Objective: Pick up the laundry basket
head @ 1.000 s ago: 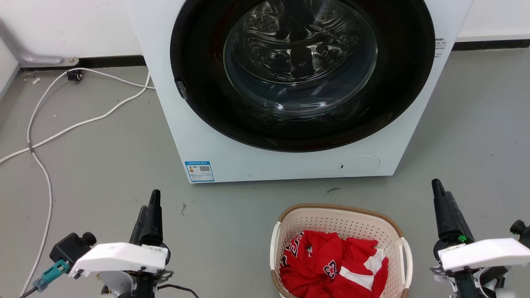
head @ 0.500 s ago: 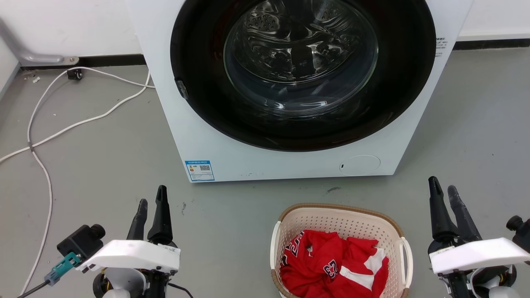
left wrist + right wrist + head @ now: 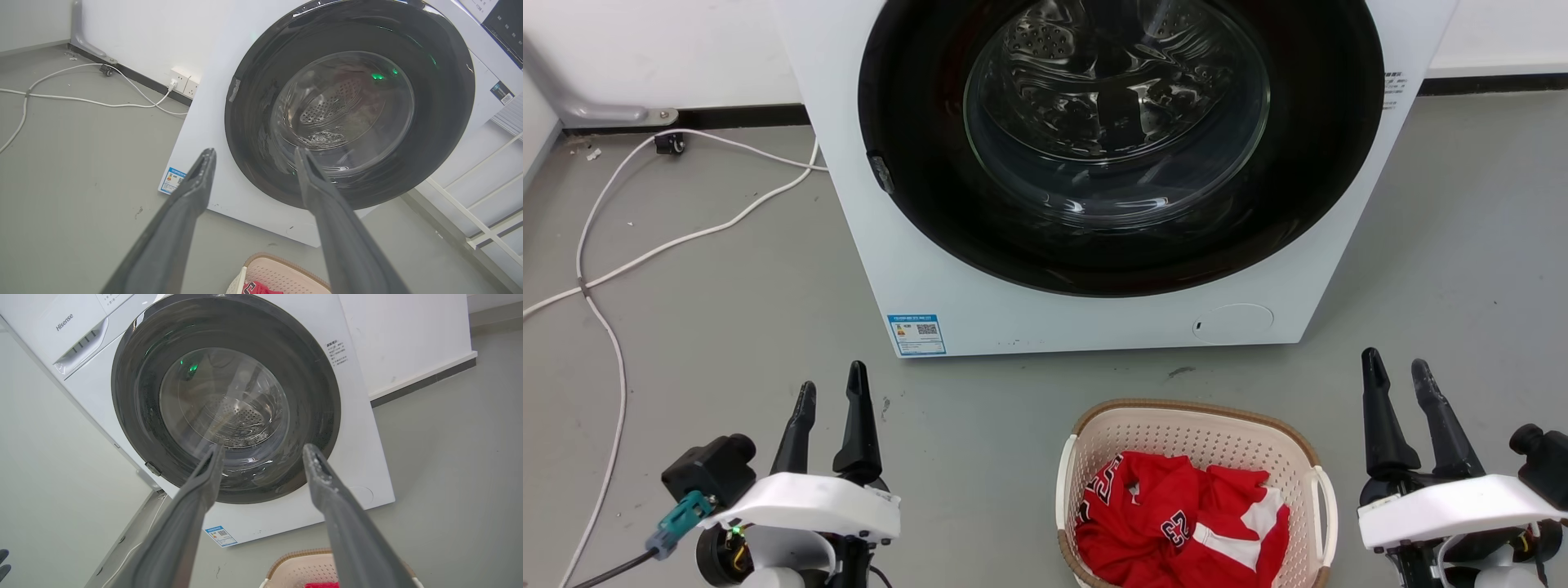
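The laundry basket [image 3: 1192,433] stands on the grey floor before the washer, cream and perforated with a brown rim, and a red jersey [image 3: 1176,523] lies in it. Its white side handles [image 3: 1065,482] face left and right. My left gripper [image 3: 831,384] is open, well to the basket's left, fingers pointing toward the washer. On the other side, close to the right handle, my right gripper [image 3: 1396,363] is open too. Nothing is between either pair of fingers. The basket's far rim [image 3: 282,261] peeks in at the bottom of the left wrist view, and the rim [image 3: 302,555] shows low in the right wrist view.
A white front-loading washing machine [image 3: 1094,318] with its dark round door [image 3: 1119,139] shut stands just behind the basket. White cables [image 3: 613,269] trail over the floor at the left. A white rail [image 3: 478,224] runs beside the washer.
Both grippers have stayed open. The left arm has shifted right, toward the basket; the right arm has moved slightly left.
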`<state>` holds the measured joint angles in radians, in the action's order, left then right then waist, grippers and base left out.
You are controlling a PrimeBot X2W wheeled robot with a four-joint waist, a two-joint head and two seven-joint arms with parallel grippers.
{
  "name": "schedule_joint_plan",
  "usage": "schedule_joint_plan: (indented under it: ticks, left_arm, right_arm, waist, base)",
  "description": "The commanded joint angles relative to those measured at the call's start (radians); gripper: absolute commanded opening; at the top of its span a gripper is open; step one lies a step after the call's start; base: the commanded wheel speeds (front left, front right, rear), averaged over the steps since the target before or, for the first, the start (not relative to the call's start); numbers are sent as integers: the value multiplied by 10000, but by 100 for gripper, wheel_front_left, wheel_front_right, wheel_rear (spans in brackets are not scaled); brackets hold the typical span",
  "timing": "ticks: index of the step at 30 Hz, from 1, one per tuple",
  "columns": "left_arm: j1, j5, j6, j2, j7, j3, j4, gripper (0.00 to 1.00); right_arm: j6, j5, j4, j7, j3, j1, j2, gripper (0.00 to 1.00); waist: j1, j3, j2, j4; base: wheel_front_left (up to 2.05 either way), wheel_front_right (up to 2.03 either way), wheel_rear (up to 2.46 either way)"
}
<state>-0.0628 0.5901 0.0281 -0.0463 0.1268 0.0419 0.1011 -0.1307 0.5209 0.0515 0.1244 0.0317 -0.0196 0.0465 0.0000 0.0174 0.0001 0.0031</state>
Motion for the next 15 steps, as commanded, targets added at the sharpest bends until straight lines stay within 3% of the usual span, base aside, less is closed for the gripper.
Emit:
schedule_joint_plan:
  ticks: [1,15]
  left_arm:
    - [-5,-360,65,-38,110,66,-149,100]
    - [62,-1969,269,-147,442,443,-113,100]
  right_arm:
    - [0,-338,-192,127,-28,-10,40,100]
    - [0,-1819,-327,460,-101,95,45,100]
  waist:
    - [0,7,-1,1]
    - [0,14,-1,-6]
  base:
    - [0,0,0]
    - [0,0,0]
